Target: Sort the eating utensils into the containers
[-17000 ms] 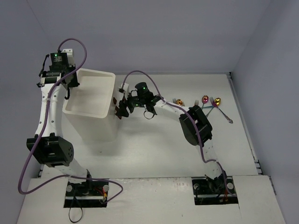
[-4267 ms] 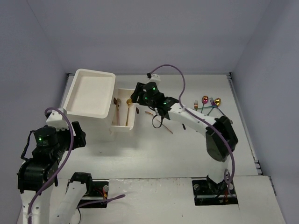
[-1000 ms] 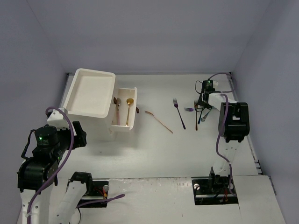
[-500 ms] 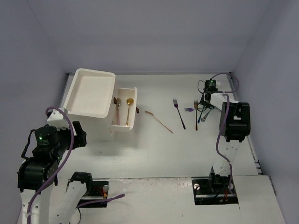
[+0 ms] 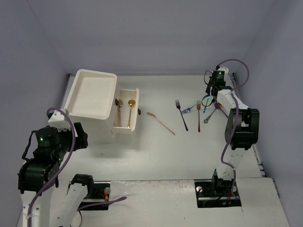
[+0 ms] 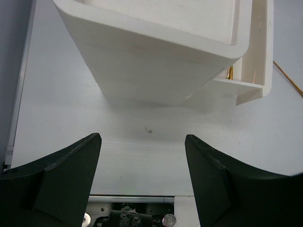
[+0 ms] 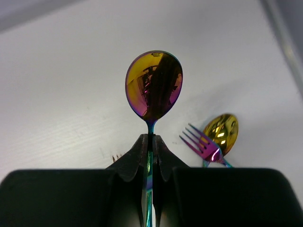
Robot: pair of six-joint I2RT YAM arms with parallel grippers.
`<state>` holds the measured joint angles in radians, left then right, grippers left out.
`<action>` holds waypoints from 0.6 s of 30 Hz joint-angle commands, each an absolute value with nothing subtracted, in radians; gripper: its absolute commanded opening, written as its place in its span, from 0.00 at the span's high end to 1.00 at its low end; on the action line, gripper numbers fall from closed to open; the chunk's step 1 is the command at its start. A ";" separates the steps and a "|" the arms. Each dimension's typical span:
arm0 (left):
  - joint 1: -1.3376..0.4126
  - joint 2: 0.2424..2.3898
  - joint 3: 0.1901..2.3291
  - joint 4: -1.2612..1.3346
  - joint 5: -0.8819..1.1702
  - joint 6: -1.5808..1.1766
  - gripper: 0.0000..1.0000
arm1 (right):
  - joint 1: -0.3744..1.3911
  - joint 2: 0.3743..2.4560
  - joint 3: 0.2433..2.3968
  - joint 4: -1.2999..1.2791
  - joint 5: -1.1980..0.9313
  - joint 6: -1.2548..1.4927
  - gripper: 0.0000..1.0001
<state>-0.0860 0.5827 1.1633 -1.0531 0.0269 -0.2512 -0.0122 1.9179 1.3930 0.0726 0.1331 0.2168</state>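
Note:
My right gripper (image 7: 150,139) is shut on the neck of an iridescent rainbow spoon (image 7: 154,85) and holds it above the table, at the far right in the top view (image 5: 207,100). Below it lie a rainbow fork (image 7: 201,142) and a gold-bowled spoon (image 7: 221,130). A dark fork (image 5: 182,115), a copper fork (image 5: 198,116) and a rose-gold utensil (image 5: 161,122) lie mid-table. The open white drawer (image 5: 134,124) holds three spoons (image 5: 124,109). My left gripper (image 6: 142,142) is open and empty, in front of the white box (image 6: 156,61).
The white drawer unit (image 5: 92,92) lies at the far left, its drawer (image 6: 258,56) pulled out to the right. Purple walls close in the table at the back and on both sides. The right arm's base (image 5: 222,187) stands at the near edge.

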 commanded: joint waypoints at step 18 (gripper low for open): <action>-0.095 0.614 1.196 -1.020 0.030 -0.259 0.31 | 0.275 1.575 1.438 0.230 -0.058 0.328 1.00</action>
